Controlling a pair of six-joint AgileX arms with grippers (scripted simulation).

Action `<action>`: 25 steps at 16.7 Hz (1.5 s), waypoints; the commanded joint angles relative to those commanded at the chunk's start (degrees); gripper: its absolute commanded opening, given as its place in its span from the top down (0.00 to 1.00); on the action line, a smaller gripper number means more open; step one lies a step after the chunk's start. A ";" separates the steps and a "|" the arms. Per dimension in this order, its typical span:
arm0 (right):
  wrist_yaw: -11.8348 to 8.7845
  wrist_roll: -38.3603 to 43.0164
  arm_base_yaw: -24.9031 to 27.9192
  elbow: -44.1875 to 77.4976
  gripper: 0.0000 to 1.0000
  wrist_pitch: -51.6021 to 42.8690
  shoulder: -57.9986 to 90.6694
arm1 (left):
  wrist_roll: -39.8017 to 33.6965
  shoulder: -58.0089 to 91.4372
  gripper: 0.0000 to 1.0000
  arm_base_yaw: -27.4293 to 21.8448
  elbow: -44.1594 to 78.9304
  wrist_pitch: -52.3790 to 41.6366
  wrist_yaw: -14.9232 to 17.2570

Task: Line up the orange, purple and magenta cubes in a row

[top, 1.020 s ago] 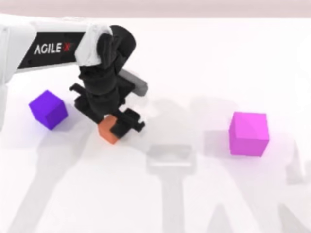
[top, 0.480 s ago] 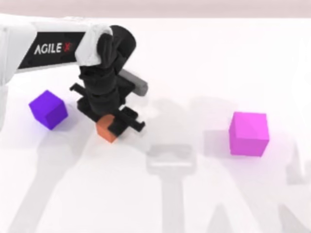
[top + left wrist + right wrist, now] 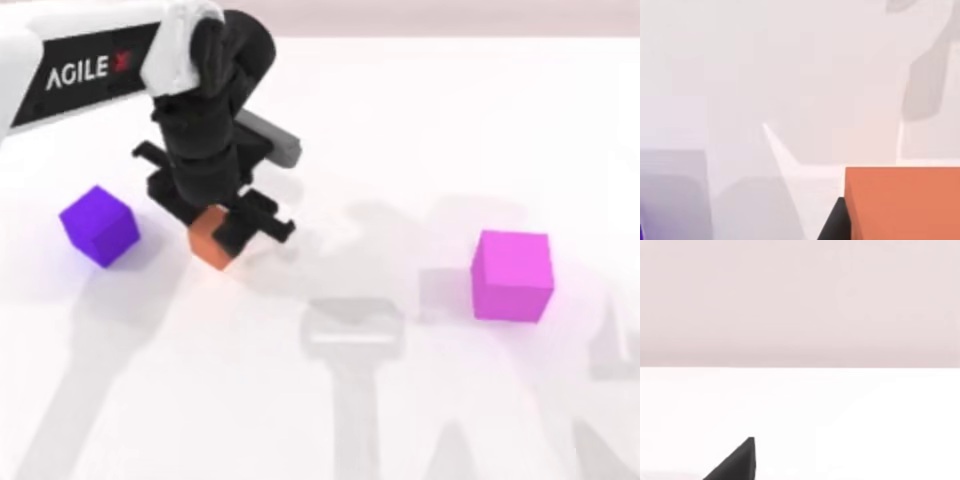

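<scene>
My left gripper [image 3: 216, 234] is shut on the small orange cube [image 3: 208, 243], holding it just off the table left of centre. In the left wrist view the orange cube [image 3: 905, 202] fills the lower corner, with one dark fingertip [image 3: 838, 222] pressed against its side. The purple cube [image 3: 98, 225] rests on the table a little to the left of the held cube. Far off on the right side sits the magenta cube [image 3: 512, 275]. My right arm is out of the top view. Its wrist view shows one dark fingertip [image 3: 740, 462] over bare table, with nothing beside it.
The white table [image 3: 330, 410] carries only the arms' grey shadows, between and in front of the cubes. The left arm's white link [image 3: 70, 70] reaches in from the far left corner.
My left gripper has risen with the orange cube and drifted slightly left and toward the table's far side. The purple and magenta cubes have not moved.
</scene>
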 joint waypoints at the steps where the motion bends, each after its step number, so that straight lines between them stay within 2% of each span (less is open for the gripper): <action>1: 0.00 0.00 0.00 0.00 0.00 0.00 0.00 | -0.04 -0.65 1.00 0.18 1.31 -2.05 -0.02; 8: 0.00 0.00 0.00 0.00 0.00 0.00 0.00 | -0.10 -1.66 1.00 0.09 3.14 -4.48 -0.06; 12: 0.00 0.00 0.00 0.00 0.00 0.00 0.00 | -6.23 0.71 1.00 -3.32 7.34 -6.51 -0.27; 16: 0.00 0.00 0.00 0.00 0.00 0.00 0.00 | -21.22 5.13 1.00 -10.00 15.18 -10.66 -0.69; 22: 0.00 0.00 0.00 0.00 0.00 0.00 0.00 | -51.71 12.10 1.00 -21.90 27.85 -17.84 -1.32; 25: 0.00 0.00 0.00 0.00 0.00 0.00 0.00 | -61.71 13.90 1.00 -26.45 32.64 -20.02 -1.68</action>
